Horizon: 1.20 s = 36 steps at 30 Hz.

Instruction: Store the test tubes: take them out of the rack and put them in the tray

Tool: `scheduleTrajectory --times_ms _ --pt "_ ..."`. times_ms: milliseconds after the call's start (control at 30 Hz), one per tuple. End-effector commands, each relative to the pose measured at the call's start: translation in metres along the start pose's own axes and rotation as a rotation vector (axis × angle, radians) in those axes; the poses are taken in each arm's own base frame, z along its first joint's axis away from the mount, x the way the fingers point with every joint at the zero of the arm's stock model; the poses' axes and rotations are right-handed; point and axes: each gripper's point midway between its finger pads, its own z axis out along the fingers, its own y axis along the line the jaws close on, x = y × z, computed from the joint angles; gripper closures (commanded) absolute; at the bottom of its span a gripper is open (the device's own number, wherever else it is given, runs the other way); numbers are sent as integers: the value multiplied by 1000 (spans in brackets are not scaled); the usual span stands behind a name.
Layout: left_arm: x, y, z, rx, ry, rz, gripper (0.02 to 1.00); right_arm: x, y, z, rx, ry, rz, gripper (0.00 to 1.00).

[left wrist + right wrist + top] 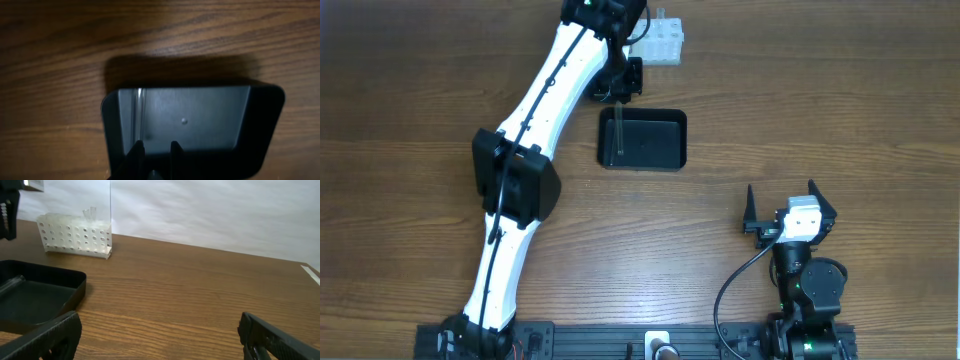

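Rack (658,42) behind tray (655,140), test tube (617,135) lying in tray's left side, right claw (780,190) well apart, front-right

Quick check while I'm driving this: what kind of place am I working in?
Likely a robot test bench set up lab-style: a wooden table, a white sheet hung behind it, and a test tube rack near a black tray.

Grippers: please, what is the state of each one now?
Left gripper: nearly closed, holding a test tube, above the tray.
Right gripper: open, holding nothing.
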Motion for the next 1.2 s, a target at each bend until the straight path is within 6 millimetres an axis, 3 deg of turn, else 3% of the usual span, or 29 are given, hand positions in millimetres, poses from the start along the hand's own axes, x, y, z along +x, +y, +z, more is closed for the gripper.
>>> scheduleTrajectory --times_ms 33,333,667,1200 --pt "0 -6 12 18 21 -15 980 2 -2 0 12 1 3 9" --pt "5 -15 33 25 55 0 980 2 -2 0 12 1 3 9" --pt "8 -12 52 7 93 -2 976 2 -2 0 12 1 3 9" --pt "3 -10 54 7 80 0 950 2 -2 0 12 1 3 9"
